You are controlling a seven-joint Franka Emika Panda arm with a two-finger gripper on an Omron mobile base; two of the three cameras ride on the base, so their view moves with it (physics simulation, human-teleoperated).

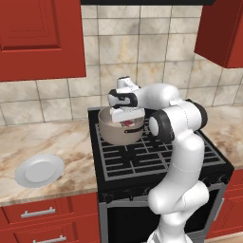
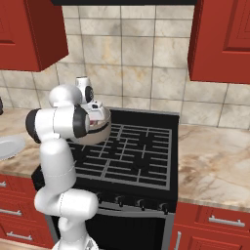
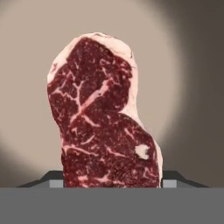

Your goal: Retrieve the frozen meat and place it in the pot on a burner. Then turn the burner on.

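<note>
My gripper (image 3: 112,183) is clamped on the meat (image 3: 103,116), a fingertip (image 3: 54,179) at each side of its near end. The slab reaches out ahead of my fingers, inside the pot (image 1: 115,134), over its pale floor. The pot stands on a back burner (image 1: 124,142) under my hand.

Meat (image 3: 103,116) runs behind the gripper at six o'clock in the hand view, its lower end hidden. Pot (image 2: 100,128) half hidden behind the arm; plate (image 2: 9,146) clipped at nine o'clock.
</note>
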